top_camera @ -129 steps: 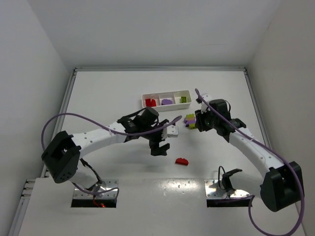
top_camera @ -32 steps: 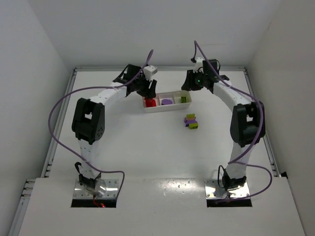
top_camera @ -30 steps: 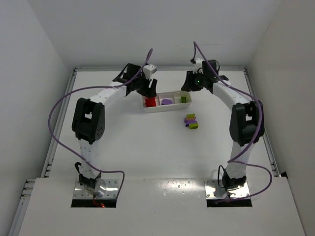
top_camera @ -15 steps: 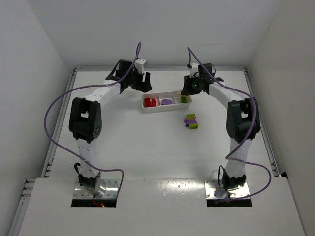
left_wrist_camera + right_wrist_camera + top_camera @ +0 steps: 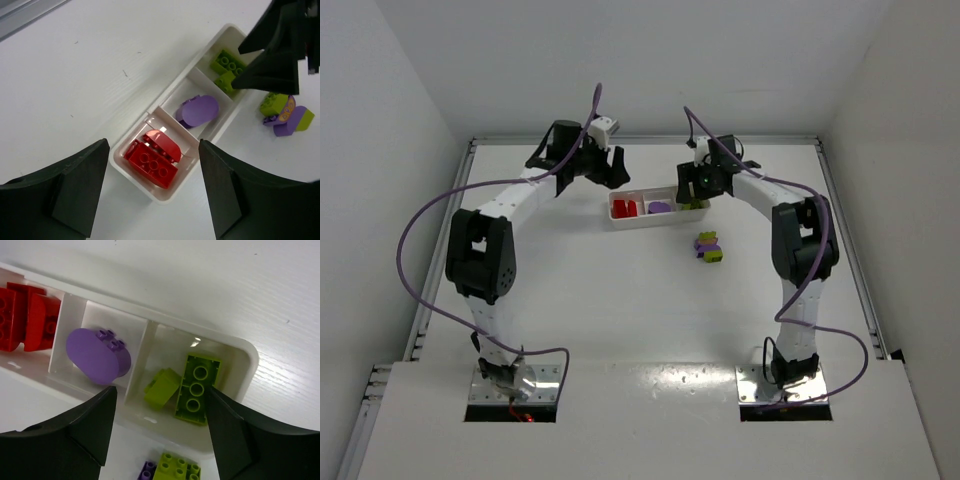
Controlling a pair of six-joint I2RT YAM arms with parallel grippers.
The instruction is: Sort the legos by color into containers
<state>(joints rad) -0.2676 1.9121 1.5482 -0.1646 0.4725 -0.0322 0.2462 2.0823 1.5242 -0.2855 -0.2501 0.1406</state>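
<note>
Beneath left gripper [image 5: 152, 150], spread wide and empty: red plastic bricks [image 5: 150, 161] in long white three-compartment tray [image 5: 175, 90]. Beneath right gripper [image 5: 161, 395], likewise spread and empty: yellow-green bricks [image 5: 195, 387]. Purple-green brick clump [image 5: 172, 471] on bench [image 5: 225, 280] just outside, partly cut off.

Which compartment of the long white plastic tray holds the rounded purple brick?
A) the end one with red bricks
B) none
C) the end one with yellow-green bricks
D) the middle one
D: the rounded purple brick lies in the middle compartment of the white tray, between the red bricks and the yellow-green bricks.
</note>
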